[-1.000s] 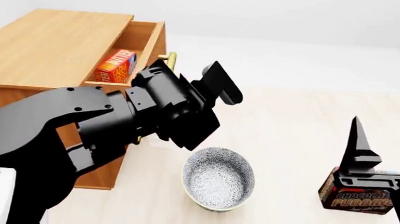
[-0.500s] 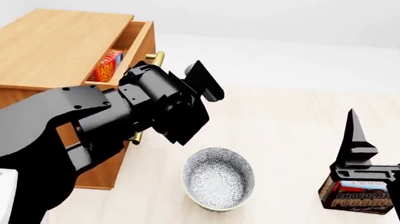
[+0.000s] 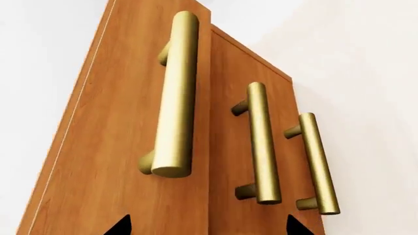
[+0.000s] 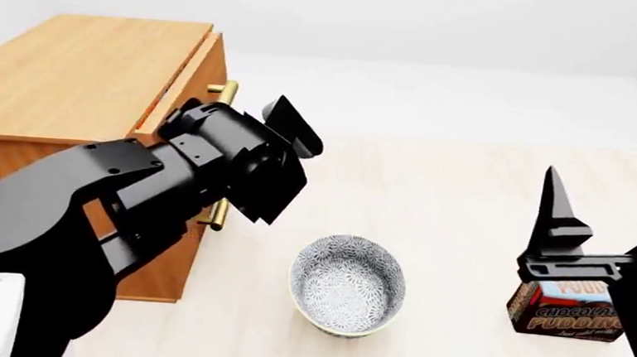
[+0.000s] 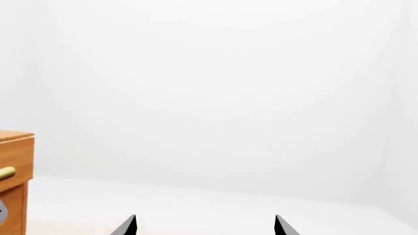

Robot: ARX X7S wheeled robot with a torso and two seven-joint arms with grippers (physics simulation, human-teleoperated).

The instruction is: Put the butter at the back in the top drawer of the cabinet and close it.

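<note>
The butter is out of sight, presumably inside the top drawer (image 4: 192, 75) of the cabinet (image 4: 76, 76), which stands only a sliver proud of the two fronts below. The left pincer (image 3: 205, 226), tips spread and empty, faces the drawer's brass handle (image 3: 175, 95) at close range. Closing looks to be the step in hand; finishing likely calls for a short, square push until the fronts sit flush. On the tabletop (image 4: 450, 203), the right pincer (image 4: 606, 192) hangs spread above the pudding box (image 4: 565, 314), beside a patterned bowl (image 4: 348, 284).
</note>
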